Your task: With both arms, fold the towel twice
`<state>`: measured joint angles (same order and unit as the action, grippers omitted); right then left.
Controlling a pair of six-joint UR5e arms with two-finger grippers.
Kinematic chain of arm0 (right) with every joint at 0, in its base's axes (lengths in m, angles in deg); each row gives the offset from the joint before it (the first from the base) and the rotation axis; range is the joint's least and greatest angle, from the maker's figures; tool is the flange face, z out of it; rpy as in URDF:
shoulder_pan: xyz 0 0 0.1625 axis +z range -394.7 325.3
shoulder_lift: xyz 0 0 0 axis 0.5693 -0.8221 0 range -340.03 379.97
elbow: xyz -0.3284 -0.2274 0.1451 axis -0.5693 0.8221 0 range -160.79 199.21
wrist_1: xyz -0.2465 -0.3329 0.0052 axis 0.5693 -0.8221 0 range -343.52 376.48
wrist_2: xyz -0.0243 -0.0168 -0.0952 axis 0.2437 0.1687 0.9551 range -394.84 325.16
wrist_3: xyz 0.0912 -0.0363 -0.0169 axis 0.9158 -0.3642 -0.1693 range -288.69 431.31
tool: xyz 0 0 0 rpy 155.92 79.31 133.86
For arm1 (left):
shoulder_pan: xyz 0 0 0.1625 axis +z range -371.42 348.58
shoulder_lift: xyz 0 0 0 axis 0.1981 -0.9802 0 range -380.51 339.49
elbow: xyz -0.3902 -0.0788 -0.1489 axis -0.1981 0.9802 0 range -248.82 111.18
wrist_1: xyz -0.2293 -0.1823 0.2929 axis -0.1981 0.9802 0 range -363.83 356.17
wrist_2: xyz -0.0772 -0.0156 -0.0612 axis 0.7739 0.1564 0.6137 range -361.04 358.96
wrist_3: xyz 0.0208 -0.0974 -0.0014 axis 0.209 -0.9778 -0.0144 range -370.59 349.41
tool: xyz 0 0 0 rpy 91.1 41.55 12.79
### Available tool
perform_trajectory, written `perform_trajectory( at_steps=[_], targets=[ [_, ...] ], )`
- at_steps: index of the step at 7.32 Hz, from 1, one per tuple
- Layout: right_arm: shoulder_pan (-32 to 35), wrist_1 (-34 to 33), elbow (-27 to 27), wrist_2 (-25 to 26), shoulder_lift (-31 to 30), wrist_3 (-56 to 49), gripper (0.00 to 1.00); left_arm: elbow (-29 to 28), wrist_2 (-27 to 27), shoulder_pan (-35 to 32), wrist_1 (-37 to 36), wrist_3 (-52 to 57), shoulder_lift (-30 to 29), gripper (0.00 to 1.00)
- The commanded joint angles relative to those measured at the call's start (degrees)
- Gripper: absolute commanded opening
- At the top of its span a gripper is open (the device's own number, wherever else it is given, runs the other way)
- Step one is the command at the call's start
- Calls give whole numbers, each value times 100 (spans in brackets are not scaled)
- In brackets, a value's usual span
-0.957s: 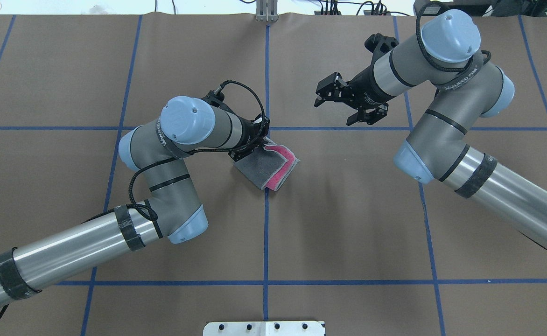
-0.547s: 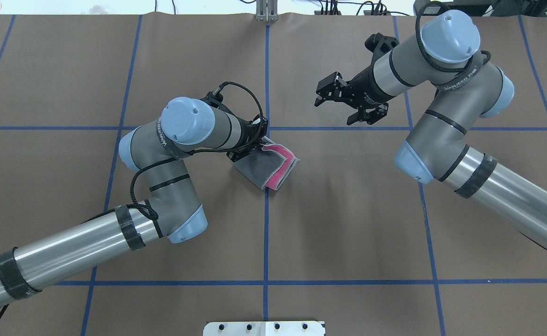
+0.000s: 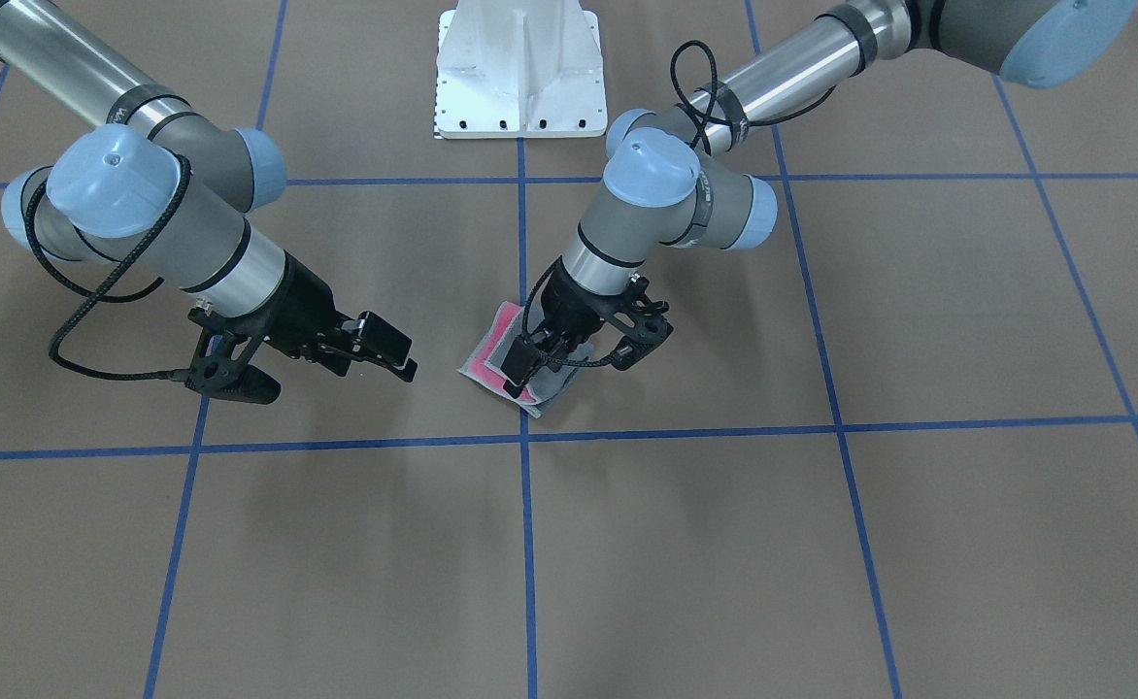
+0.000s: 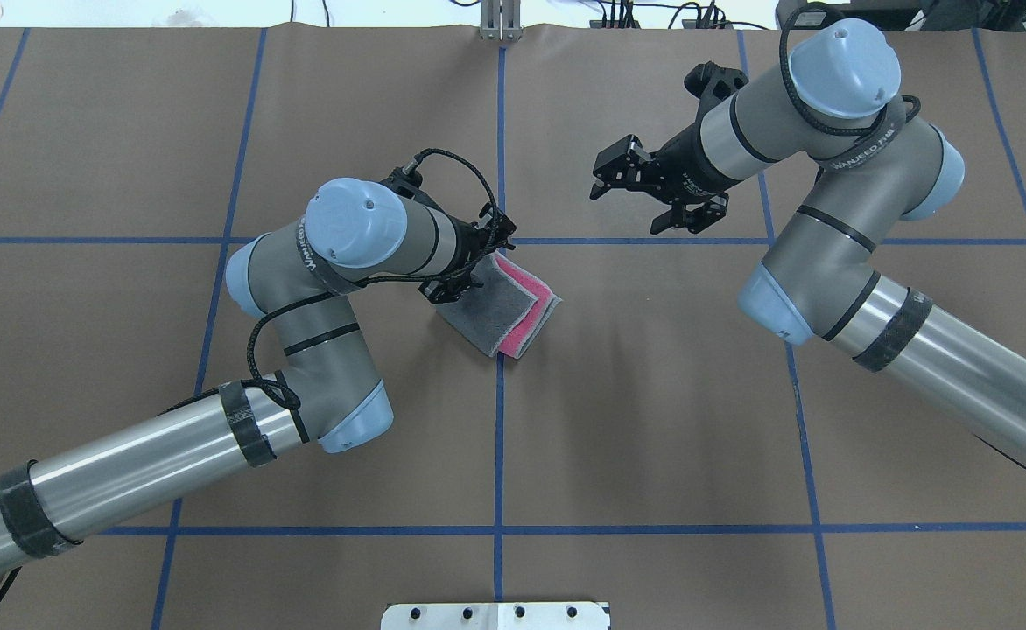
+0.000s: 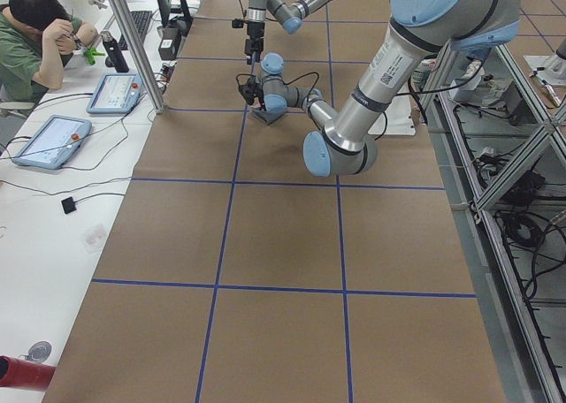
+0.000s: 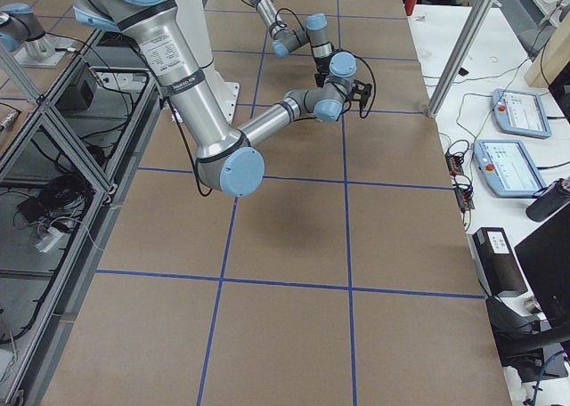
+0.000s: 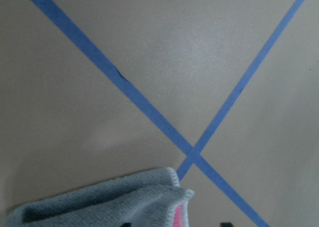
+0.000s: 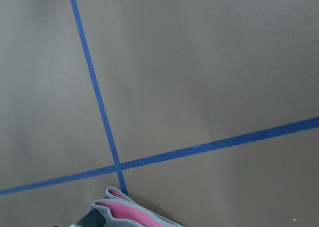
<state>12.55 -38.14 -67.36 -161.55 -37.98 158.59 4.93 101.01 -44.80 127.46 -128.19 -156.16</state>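
The towel (image 4: 497, 311) lies folded small and flat at the table's middle, by a crossing of blue tape lines. Its top is dark grey, with pink layers showing along the right edge (image 3: 493, 348). My left gripper (image 4: 465, 260) is open and hovers over the towel's far-left corner, holding nothing. In the left wrist view that grey corner (image 7: 109, 202) sits at the bottom edge. My right gripper (image 4: 627, 206) hangs open and empty above the table, well to the towel's far right (image 3: 341, 381). The right wrist view catches the towel's layered edge (image 8: 129, 214).
Brown paper with a blue tape grid (image 4: 500, 437) covers the table. The white pedestal base (image 3: 520, 68) stands at the robot's edge. In the exterior left view a seated person (image 5: 35, 32) and tablets (image 5: 115, 94) are at a side desk.
The towel's far-left corner, raised at the left gripper before, now lies flat. The left gripper has shifted slightly toward the far side. The right arm has barely moved.
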Motion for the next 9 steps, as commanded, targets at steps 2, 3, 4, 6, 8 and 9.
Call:
perform_trajectory(
  at_steps=[2, 3, 4, 6, 8, 9],
  targets=[
    [-23, 12, 0, 41, 90, -79, 100, 34, 1117, -702, -42, 245, -23, 100],
    [-145, 12, -9, 328, 125, -671, 100, 51, 1454, -896, -42, 473, 21, 100],
    [-390, 21, -9, 836, 195, -1312, 100, 269, 1614, -985, -51, 753, 248, 100],
    [-882, 404, -9, 1453, 266, -1363, 100, 482, 1913, -1222, -42, 1063, 522, 100],
    [-1515, 856, 218, 2621, 266, -1406, 98, 482, 1950, -1241, -34, 1186, 584, 100],
    [-1596, 865, 281, 2677, 249, -1641, 98, 491, 1941, -1241, -7, 1195, 662, 100]
  ],
)
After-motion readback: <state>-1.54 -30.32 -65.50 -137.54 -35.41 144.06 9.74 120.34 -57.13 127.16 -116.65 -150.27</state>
